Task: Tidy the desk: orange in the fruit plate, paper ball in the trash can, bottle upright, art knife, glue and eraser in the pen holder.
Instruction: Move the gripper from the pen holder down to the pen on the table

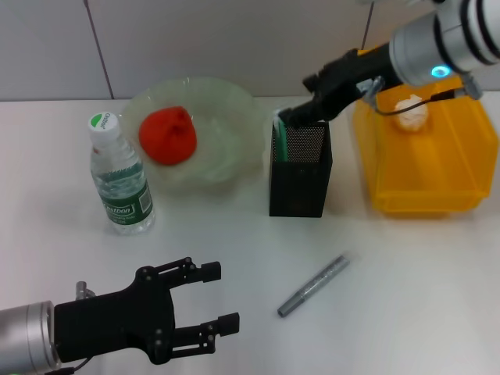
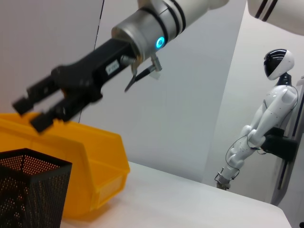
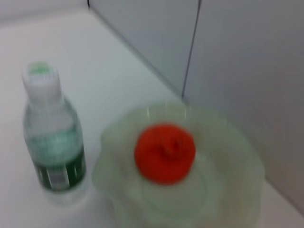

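Hovering over the pen holder (image 1: 300, 176), right gripper (image 1: 291, 116) stands nearly fully open, empty; left gripper (image 1: 218, 301) open.

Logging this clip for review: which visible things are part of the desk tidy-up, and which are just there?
Job:
orange in fruit plate
bottle upright
paper ball in trash can
glue in pen holder
art knife on the desk

Bystander:
white humanoid robot by the wall

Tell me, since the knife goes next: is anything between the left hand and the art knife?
Nothing visible. The left hand hangs open near the table's front edge, and the art knife lies on bare table to its right, in front of the pen holder.
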